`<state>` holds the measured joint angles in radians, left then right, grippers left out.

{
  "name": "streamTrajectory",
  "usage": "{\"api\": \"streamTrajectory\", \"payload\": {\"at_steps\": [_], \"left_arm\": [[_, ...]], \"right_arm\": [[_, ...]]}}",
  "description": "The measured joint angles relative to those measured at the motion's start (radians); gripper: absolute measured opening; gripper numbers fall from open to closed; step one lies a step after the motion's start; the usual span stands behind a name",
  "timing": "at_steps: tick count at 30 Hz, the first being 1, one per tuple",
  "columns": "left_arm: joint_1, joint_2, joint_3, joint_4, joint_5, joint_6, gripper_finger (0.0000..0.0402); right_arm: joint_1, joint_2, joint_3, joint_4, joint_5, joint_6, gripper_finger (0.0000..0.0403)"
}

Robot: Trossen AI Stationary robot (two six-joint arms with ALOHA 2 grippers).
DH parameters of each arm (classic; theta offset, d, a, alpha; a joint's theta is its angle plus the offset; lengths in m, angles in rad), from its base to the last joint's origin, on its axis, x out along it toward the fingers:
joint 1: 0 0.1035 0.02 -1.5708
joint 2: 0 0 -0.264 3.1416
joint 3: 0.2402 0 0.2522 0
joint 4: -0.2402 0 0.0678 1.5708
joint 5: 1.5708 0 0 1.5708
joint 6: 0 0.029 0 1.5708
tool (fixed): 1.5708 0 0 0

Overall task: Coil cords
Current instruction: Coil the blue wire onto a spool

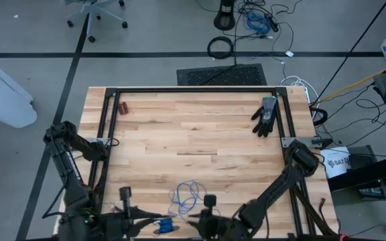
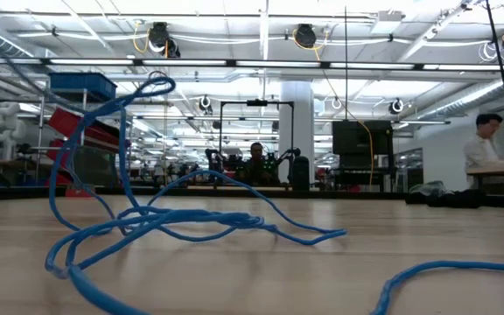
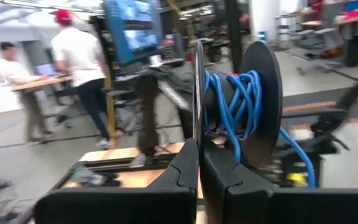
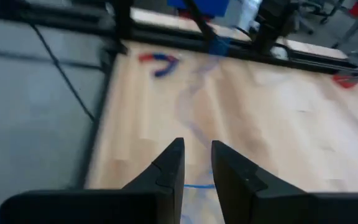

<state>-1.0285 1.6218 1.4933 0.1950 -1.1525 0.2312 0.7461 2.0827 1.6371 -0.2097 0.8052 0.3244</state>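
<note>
Bright overhead light; blurred wrist views.

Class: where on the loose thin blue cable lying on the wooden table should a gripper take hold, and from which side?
Probably grip the thin blue cable on a single strand where a loop arches off the wooden table, descending from above: the raised strand leaves room beneath for fingers.

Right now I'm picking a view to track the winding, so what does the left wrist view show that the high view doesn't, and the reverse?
Only the left wrist view shows the black spool edge-on, with blue cord wound on it and the left gripper shut on one of its discs. Only the high view shows the whole table, the loose loops, the pliers and the right gripper beside the cord. Both show the blue cord.
</note>
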Motion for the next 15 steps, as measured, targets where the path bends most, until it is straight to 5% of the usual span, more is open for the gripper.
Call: {"api": "streamTrajectory", "payload": {"at_steps": [8,15], "left_arm": [[0.042,0.001,0.000,-0.081,0.064,-0.067,0.0006],[0.041,-0.002,0.000,-0.092,0.057,-0.069,0.0006]], "right_arm": [[-0.083,-0.063,-0.003,-0.124,-0.167,-0.019,0.0068],[-0.080,0.025,-0.137,0.357,-0.286,-0.060,0.0069]]}}
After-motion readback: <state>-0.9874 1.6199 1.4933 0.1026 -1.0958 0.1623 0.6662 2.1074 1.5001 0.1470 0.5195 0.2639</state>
